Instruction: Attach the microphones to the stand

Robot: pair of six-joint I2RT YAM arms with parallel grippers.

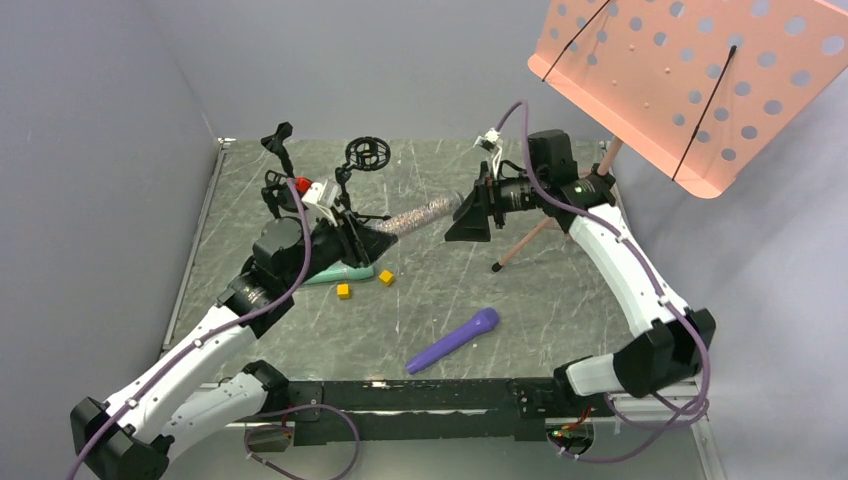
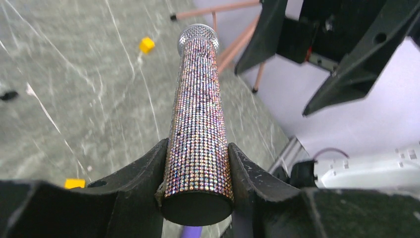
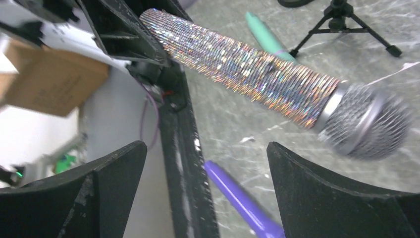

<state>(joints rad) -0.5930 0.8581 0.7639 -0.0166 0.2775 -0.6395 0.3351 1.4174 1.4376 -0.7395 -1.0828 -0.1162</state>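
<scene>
My left gripper (image 1: 362,238) is shut on the base end of the glittery pinkish-copper microphone (image 1: 420,213) and holds it above the table, silver mesh head toward the right arm. It fills the left wrist view (image 2: 198,124) between the fingers. My right gripper (image 1: 466,214) is open, its fingers facing the mesh head (image 3: 366,126), not touching it. The teal-green microphone (image 1: 335,274) lies on the table under the left gripper. The purple microphone (image 1: 455,340) lies near the front edge. Small black microphone stands (image 1: 367,155) are at the back left; one tripod shows in the right wrist view (image 3: 341,25).
Two small yellow cubes (image 1: 343,291) (image 1: 386,277) lie beside the teal microphone. A pink perforated music stand (image 1: 690,70) on thin pink legs (image 1: 525,243) rises at the back right, over the right arm. Grey walls enclose the table's left and back.
</scene>
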